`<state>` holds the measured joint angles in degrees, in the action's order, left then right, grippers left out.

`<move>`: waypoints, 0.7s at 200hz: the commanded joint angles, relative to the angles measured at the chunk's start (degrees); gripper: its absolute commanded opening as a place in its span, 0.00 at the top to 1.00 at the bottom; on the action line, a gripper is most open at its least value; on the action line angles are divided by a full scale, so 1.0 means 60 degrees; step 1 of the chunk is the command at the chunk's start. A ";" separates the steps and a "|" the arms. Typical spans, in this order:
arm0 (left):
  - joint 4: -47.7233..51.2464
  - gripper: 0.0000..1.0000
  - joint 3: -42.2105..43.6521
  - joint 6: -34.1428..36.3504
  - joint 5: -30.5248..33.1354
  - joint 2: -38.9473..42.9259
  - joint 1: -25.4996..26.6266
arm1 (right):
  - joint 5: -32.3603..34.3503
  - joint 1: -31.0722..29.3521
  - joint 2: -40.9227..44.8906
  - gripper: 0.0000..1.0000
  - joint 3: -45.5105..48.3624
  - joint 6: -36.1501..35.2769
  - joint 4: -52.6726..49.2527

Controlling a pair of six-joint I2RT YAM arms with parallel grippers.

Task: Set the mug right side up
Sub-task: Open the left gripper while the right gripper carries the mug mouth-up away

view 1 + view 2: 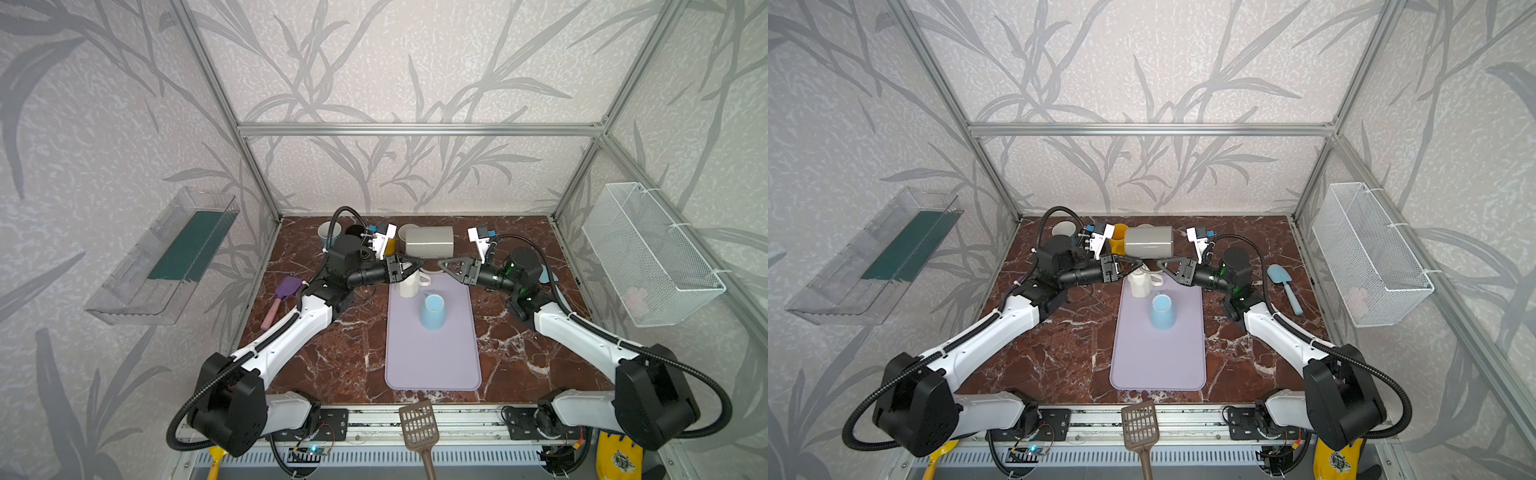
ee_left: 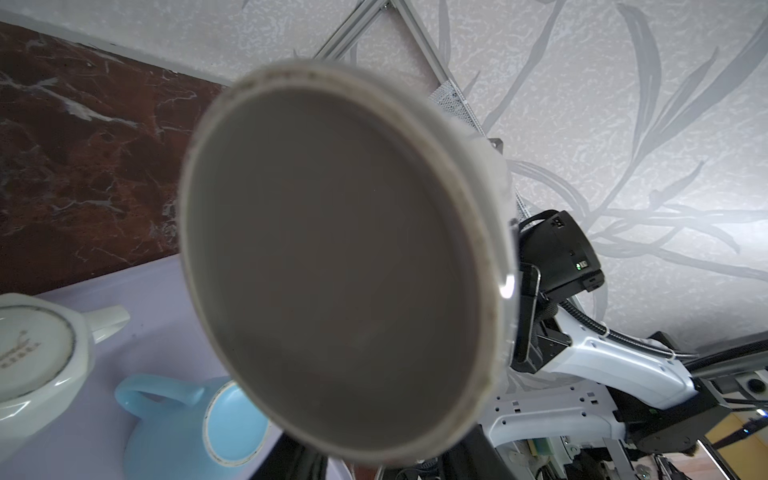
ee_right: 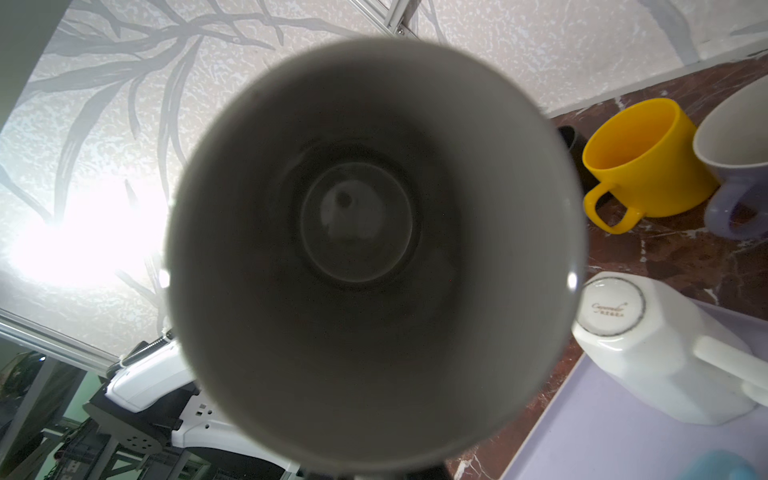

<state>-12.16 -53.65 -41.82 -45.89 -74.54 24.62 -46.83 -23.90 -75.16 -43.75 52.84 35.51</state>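
Observation:
A grey mug (image 1: 430, 243) (image 1: 1148, 241) hangs on its side in the air over the far end of the lilac mat (image 1: 432, 361). Its mouth faces right and its base faces left. The right wrist view looks straight into the mug's hollow (image 3: 357, 249). My right gripper (image 1: 442, 264) (image 1: 1160, 262) is shut on the handle. The left wrist view is filled by the mug's flat base (image 2: 340, 257). My left gripper (image 1: 417, 264) (image 1: 1136, 262) sits just under that base with its dark fingers (image 2: 295, 461) spread apart. The mug's handle shows below it.
A white mug (image 1: 409, 284) (image 3: 648, 353) and a blue mug (image 1: 433, 311) (image 2: 178, 424) stand upside down on the mat. Upright yellow (image 3: 644, 162) and lavender (image 3: 739, 166) mugs stand at the back. A purple spatula (image 1: 282, 299) lies left, a blue scoop (image 1: 1283, 286) right.

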 commanded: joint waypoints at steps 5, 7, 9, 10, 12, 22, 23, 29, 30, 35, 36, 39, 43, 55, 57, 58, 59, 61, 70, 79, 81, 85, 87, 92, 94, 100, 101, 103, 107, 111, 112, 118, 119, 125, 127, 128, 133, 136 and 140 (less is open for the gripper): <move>0.1492 0.58 -0.0692 0.0956 0.1262 0.0234 -0.0064 | -0.0038 -0.0015 0.0626 1.00 -0.0366 -0.0940 -0.0487; 0.1637 0.58 -0.0729 0.1014 0.1342 0.0232 -0.0062 | -0.0015 -0.0016 0.0641 1.00 -0.0380 -0.0981 -0.0546; 0.1761 0.58 -0.0771 0.1076 0.1443 0.0235 -0.0068 | 0.0005 -0.0016 0.0659 1.00 -0.0384 -0.1024 -0.0620; 0.1821 0.58 -0.0786 0.1101 0.1477 0.0236 -0.0072 | 0.0016 -0.0016 0.0667 1.00 -0.0391 -0.1048 -0.0669; 0.1954 0.58 -0.0822 0.1156 0.1561 0.0233 -0.0071 | 0.0053 -0.0012 0.0684 1.00 -0.0405 -0.1088 -0.0738; 0.2355 0.58 -0.0915 0.1345 0.1919 0.0250 -0.0063 | 0.0192 -0.0016 0.0768 1.00 -0.0456 -0.1338 -0.1154; 0.2389 0.58 -0.0916 0.1345 0.1949 0.0265 -0.0062 | 0.0219 -0.0016 0.0780 1.00 -0.0464 -0.1366 -0.1199; 0.2498 0.58 -0.0917 0.1387 0.2108 0.0287 -0.0060 | 0.0299 -0.0015 0.0830 1.00 -0.0494 -0.1519 -0.1433; 0.2511 0.58 -0.0917 0.1395 0.2132 0.0291 -0.0060 | 0.0309 -0.0015 0.0833 1.00 -0.0498 -0.1552 -0.1471; 0.2539 0.58 -0.0903 0.1392 0.2235 0.0325 -0.0061 | 0.0379 -0.0016 0.0872 1.00 -0.0515 -0.1669 -0.1650; 0.2539 0.58 -0.0896 0.1398 0.2261 0.0332 -0.0068 | 0.0393 -0.0016 0.0876 1.00 -0.0523 -0.1685 -0.1696; 0.2560 0.58 -0.0889 0.1389 0.2315 0.0342 -0.0065 | 0.0442 -0.0016 0.0904 1.00 -0.0543 -0.1773 -0.1799; 0.2581 0.58 -0.0877 0.1389 0.2391 0.0360 -0.0067 | 0.0510 -0.0016 0.0941 1.00 -0.0557 -0.1855 -0.1946; 0.2662 0.58 -0.0873 0.1410 0.2581 0.0409 -0.0056 | 0.0686 -0.0016 0.1010 1.00 -0.0623 -0.2132 -0.2365; 0.2688 0.58 -0.0873 0.1420 0.2620 0.0415 -0.0067 | 0.0722 -0.0008 0.1023 1.00 -0.0631 -0.2165 -0.2429; 0.2694 0.58 -0.0873 0.1427 0.2637 0.0414 -0.0064 | 0.0741 -0.0005 0.1025 1.00 -0.0640 -0.2175 -0.2460; 0.2705 0.58 -0.0873 0.1430 0.2645 0.0420 -0.0070 | 0.0757 -0.0006 0.1033 1.00 -0.0644 -0.2175 -0.2490; 0.2731 0.58 -0.0884 0.1451 0.2691 0.0425 -0.0063 | 0.0780 -0.0003 0.1050 1.00 -0.0658 -0.2241 -0.2556; 0.2869 0.58 -0.0909 0.1487 0.2847 0.0453 -0.0058 | 0.0907 -0.0001 0.1071 1.00 -0.0716 -0.2389 -0.2813; 0.3002 0.58 -0.0931 0.1542 0.2941 0.0463 -0.0056 | 0.1011 -0.0001 0.1085 1.00 -0.0765 -0.2546 -0.3042; 0.3007 0.58 -0.0939 0.1552 0.2963 0.0458 -0.0049 | 0.1020 -0.0001 0.1085 1.00 -0.0765 -0.2576 -0.3075; 0.3046 0.58 -0.0953 0.1565 0.2974 0.0467 -0.0054 | 0.1068 0.0008 0.1078 1.00 -0.0794 -0.2629 -0.3145; 0.3051 0.58 -0.0948 0.1565 0.2982 0.0463 -0.0052 | 0.1085 0.0001 0.1073 1.00 -0.0795 -0.2637 -0.3185; 0.3074 0.58 -0.0946 0.1576 0.2997 0.0468 -0.0053 | 0.1106 0.0024 0.1060 1.00 -0.0809 -0.2663 -0.3246; 0.3080 0.58 -0.0954 0.1572 0.2992 0.0470 -0.0059 | 0.1102 0.0016 0.1046 1.00 -0.0813 -0.2667 -0.3258; 0.3068 0.58 -0.0947 0.1565 0.2986 0.0466 -0.0049 | 0.1096 0.0028 0.1007 1.00 -0.0810 -0.2664 -0.3270; 0.3068 0.58 -0.0946 0.1565 0.2981 0.0468 -0.0062 | 0.1096 0.0028 0.1002 1.00 -0.0802 -0.2659 -0.3268; 0.3078 0.58 -0.0950 0.1565 0.2977 0.0470 -0.0050 | 0.1096 0.0028 0.0991 1.00 -0.0808 -0.2663 -0.3271; 0.3096 0.58 -0.0947 0.1580 0.2975 0.0468 -0.0047 | 0.1096 0.0028 0.0971 1.00 -0.0820 -0.2665 -0.3279; 0.3102 0.58 -0.0954 0.1590 0.2983 0.0460 -0.0057 | 0.1113 0.0028 0.0944 1.00 -0.0824 -0.2655 -0.3294; 0.3107 0.58 -0.0957 0.1592 0.2986 0.0458 -0.0052 | 0.1112 0.0028 0.0941 1.00 -0.0824 -0.2655 -0.3302; 0.3126 0.58 -0.0961 0.1605 0.3000 0.0471 -0.0050 | 0.1146 0.0030 0.0914 1.00 -0.0845 -0.2664 -0.3343; 0.3126 0.58 -0.0961 0.1607 0.3017 0.0463 -0.0055 | 0.1150 0.0037 0.0912 1.00 -0.0842 -0.2667 -0.3349; 0.3161 0.58 -0.0961 0.1621 0.3042 0.0473 -0.0055 | 0.1189 0.0029 0.0907 1.00 -0.0852 -0.2665 -0.3402; 0.3179 0.58 -0.0972 0.1627 0.3047 0.0471 -0.0052 | 0.1203 0.0028 0.0891 1.00 -0.0860 -0.2661 -0.3428; 0.3189 0.58 -0.0974 0.1633 0.3048 0.0478 -0.0056 | 0.1208 0.0028 0.0885 1.00 -0.0864 -0.2665 -0.3450; 0.3232 0.58 -0.0976 0.1647 0.3081 0.0471 -0.0055 | 0.1279 0.0028 0.0888 1.00 -0.0883 -0.2882 -0.3528; 0.3256 0.58 -0.0985 0.1662 0.3098 0.0478 -0.0047 | 0.1318 0.0028 0.0892 1.00 -0.0896 -0.2985 -0.3588; 0.3298 0.58 -0.0990 0.1667 0.3121 0.0475 -0.0046 | 0.1382 0.0029 0.0895 1.00 -0.0911 -0.3049 -0.3666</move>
<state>5.98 -57.30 -33.32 -28.91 -73.34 24.49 -39.24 -23.88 -71.31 -44.62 38.79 10.17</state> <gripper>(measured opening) 0.417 0.163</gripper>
